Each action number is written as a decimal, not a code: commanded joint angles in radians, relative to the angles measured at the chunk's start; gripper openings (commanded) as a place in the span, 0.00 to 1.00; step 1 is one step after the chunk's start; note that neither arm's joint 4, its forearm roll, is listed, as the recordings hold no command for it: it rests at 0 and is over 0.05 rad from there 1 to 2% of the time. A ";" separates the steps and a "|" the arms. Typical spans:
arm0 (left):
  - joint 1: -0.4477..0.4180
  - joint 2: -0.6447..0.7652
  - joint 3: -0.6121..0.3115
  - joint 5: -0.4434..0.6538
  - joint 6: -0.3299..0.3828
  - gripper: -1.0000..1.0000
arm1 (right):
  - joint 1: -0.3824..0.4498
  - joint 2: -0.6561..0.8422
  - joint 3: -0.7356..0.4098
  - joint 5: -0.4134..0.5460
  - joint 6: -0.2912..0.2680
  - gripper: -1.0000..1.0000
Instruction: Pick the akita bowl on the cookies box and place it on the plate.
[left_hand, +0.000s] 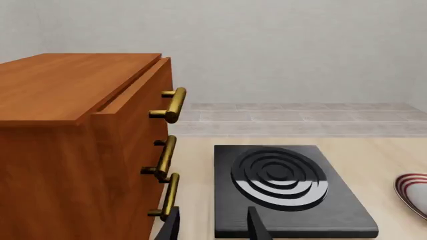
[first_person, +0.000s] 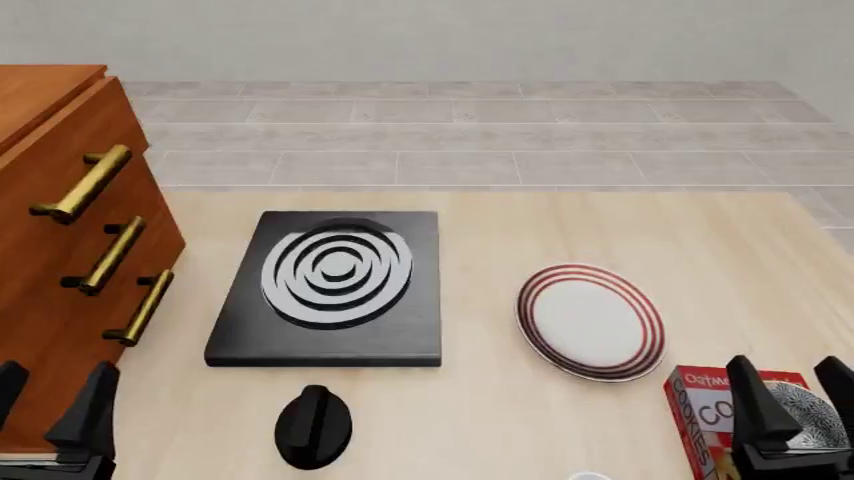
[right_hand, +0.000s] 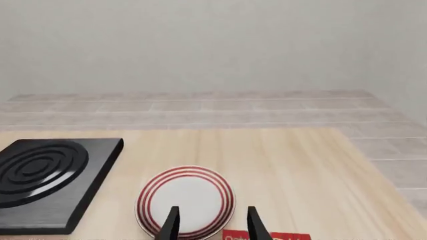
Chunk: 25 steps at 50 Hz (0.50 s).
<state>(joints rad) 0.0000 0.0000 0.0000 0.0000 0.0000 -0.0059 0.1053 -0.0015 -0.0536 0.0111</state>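
The red cookies box lies at the table's near right corner, and its top edge shows in the right wrist view. On it sits the speckled akita bowl, partly hidden behind my right gripper. That gripper is open, and the bowl shows between its two fingers in the front view; the right wrist view does not show the bowl. The white plate with dark red rings lies just left of and beyond the box, ahead of the right gripper. My left gripper is open and holds nothing, near the cabinet's front.
A wooden cabinet with brass handles stands at the left. The black square stove lies in the middle-left, and a small black rounded object sits in front of it. The plate's rim shows in the left wrist view.
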 joint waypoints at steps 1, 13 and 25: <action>0.000 0.000 0.000 0.000 0.000 1.00 | 0.000 0.021 0.001 -0.006 0.006 1.00; 0.000 0.000 0.000 0.000 0.000 1.00 | -0.069 0.213 -0.065 -0.053 -0.057 1.00; 0.000 0.000 0.000 0.000 0.000 1.00 | -0.125 0.268 -0.437 0.348 -0.049 1.00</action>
<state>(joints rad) 0.0000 0.0000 0.0000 0.0000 0.0000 -0.1046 0.3226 -0.2045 0.0574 -0.0315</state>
